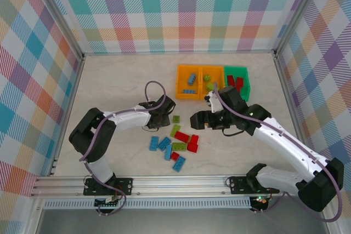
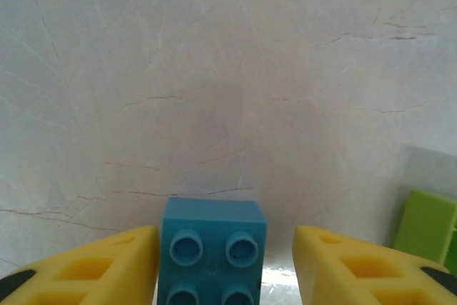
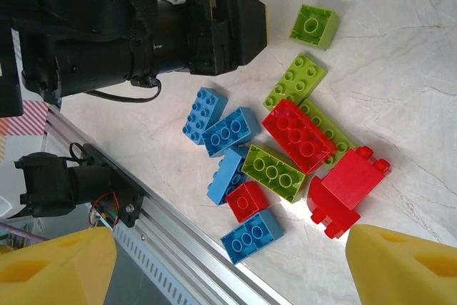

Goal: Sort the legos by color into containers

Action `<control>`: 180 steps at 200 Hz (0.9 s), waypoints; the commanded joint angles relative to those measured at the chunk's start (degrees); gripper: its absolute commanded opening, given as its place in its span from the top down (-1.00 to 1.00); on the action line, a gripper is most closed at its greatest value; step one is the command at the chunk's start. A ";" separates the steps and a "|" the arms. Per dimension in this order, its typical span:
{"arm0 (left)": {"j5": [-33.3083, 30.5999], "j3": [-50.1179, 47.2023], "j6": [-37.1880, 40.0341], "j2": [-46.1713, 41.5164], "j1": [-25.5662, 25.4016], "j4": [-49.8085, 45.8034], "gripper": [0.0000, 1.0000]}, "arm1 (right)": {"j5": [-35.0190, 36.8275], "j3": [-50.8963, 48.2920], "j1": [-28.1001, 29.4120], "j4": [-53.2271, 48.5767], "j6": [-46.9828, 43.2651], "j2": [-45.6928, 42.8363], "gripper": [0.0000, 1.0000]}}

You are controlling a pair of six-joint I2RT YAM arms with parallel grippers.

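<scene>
- The left end effector (image 2: 225, 242) is low over the bench (image 1: 120, 80) with its jaws partly drawn in around a blue brick (image 2: 213, 248). One yellow finger (image 2: 107, 266) looks to be against the brick's side. A clear gap is left on the other side, so it has no grip yet.
- That blue brick sits stud-side up on the bench, square between the fingers, with a lime green brick (image 2: 427, 226) just beside it.
- The right end effector (image 3: 230, 237) hovers with its jaws spread wide and nothing between them.
- Below it lies the loose pile of legos (image 1: 178, 143), with blue, lime green and red bricks touching or overlapping one another.
- Beyond the pile stand three bins in a row. The orange bin (image 1: 179, 82) holds blue bricks, the middle orange bin (image 1: 202, 74) holds lime green ones, and the green bin (image 1: 248, 83) holds red ones.
- Handling, as I judge it: the brick is light, rigid, hollow plastic with smooth walls, and not fragile. It is best pinched across two flat opposite sides at the middle. A hold near a corner would probably let it swivel or squirt out.
</scene>
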 commanded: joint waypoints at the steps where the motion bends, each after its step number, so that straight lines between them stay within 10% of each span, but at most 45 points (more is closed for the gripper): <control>1: -0.74 -0.36 -0.34 0.25 0.64 -0.43 0.11 | -0.07 0.34 0.35 -0.23 0.67 -0.29 -0.68; 86: 3.70 10.27 4.25 -8.30 -3.35 -0.56 0.47 | -0.44 0.60 2.56 -0.55 0.35 -0.47 -0.67; 180: -9.60 53.95 18.93 25.96 -1.45 -3.15 0.41 | 5.71 -1.07 2.80 -2.45 1.47 -3.76 -0.70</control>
